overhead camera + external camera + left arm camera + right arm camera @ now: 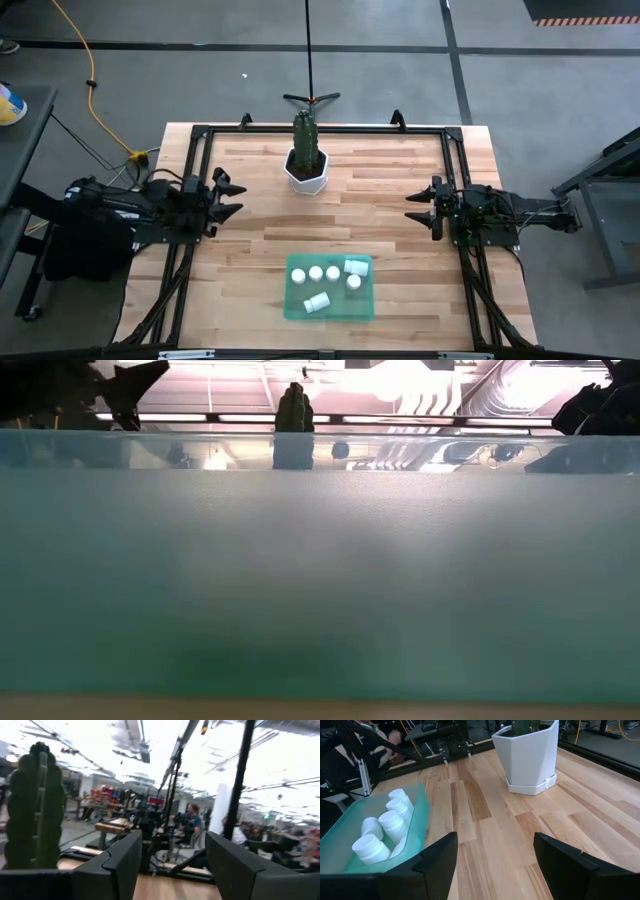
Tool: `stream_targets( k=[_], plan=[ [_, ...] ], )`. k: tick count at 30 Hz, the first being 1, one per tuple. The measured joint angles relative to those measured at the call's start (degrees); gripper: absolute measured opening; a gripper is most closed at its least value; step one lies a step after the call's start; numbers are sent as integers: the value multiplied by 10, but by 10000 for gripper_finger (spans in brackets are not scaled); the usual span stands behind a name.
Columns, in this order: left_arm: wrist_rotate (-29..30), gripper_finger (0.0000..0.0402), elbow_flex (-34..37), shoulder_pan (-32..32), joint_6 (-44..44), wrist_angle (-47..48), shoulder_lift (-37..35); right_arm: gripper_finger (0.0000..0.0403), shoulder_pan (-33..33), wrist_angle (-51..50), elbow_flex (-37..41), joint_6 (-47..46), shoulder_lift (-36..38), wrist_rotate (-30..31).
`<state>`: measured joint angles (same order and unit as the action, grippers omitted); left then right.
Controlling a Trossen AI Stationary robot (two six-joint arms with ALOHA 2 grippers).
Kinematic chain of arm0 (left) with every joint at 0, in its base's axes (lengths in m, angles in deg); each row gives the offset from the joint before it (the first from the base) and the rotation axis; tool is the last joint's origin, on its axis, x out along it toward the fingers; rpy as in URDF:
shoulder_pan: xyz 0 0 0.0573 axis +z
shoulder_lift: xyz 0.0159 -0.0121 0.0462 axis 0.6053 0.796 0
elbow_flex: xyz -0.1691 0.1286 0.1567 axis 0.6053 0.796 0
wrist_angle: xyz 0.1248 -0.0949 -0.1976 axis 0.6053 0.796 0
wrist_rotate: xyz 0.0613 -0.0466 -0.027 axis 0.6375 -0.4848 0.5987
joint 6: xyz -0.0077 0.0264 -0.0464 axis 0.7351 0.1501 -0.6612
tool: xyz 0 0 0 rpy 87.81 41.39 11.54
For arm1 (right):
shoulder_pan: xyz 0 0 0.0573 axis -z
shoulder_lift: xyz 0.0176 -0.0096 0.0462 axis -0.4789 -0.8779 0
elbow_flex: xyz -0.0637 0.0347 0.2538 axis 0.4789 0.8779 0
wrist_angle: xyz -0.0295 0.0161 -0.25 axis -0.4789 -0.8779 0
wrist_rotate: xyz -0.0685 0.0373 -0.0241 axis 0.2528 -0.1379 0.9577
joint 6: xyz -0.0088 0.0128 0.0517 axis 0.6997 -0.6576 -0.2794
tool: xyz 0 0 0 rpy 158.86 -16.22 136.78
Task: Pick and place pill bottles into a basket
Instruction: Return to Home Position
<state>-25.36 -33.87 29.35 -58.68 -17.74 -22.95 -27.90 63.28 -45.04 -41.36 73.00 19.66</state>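
Note:
Several white pill bottles [330, 280] are inside the translucent green basket [292, 308] near the table's front edge; some stand upright and two lie on their sides. In the right wrist view the bottles [387, 825] show behind the basket's wall [420, 812]. My left gripper [232, 197] hovers open at the table's left side, with nothing between its fingers [120, 865]. My right gripper [415, 210] hovers open at the table's right side, also with nothing in it [495, 865]. The basket's wall [320, 560] fills the low view.
A white hexagonal pot [306, 172] with a green cactus [35, 805] stands at the table's far middle. A black frame [320, 128] runs around the tabletop. Bare wood [330, 220] lies between the two grippers and the basket.

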Motion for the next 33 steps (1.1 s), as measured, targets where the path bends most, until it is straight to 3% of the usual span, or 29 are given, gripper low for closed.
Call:
stream_targets(
  k=[16,33],
  plan=[
    [-63,248,42,0,-2,55,-89,252,0,0,0,0,0,0],
    [-173,248,43,0,-50,277,-89,252,0,0,0,0,0,0]
  ],
)
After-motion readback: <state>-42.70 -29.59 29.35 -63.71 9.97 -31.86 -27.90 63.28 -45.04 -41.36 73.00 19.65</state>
